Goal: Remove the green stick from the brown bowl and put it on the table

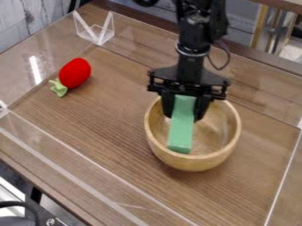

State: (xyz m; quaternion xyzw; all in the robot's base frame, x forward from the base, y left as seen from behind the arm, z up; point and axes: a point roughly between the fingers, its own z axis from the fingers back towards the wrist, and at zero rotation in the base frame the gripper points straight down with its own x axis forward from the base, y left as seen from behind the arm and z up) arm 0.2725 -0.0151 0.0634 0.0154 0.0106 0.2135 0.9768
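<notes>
One black pincer (183,95), closed on upper end of green stick (181,125), over brown bowl (192,134); counter (101,132) beneath

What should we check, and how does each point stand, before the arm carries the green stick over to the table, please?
Gripper closed on the stick: ok, the gripper has the upper end of the green stick between its fingers.
Stick out of the brown bowl: not ok, in this view it is still within the bowl's outline.
Stick's lower end off the bowl's floor: cannot tell from this single view.
Bare table to set it on: ok, a broad stretch lies left of the bowl in the picture.
Red object away from the bowl: ok, well apart.
</notes>
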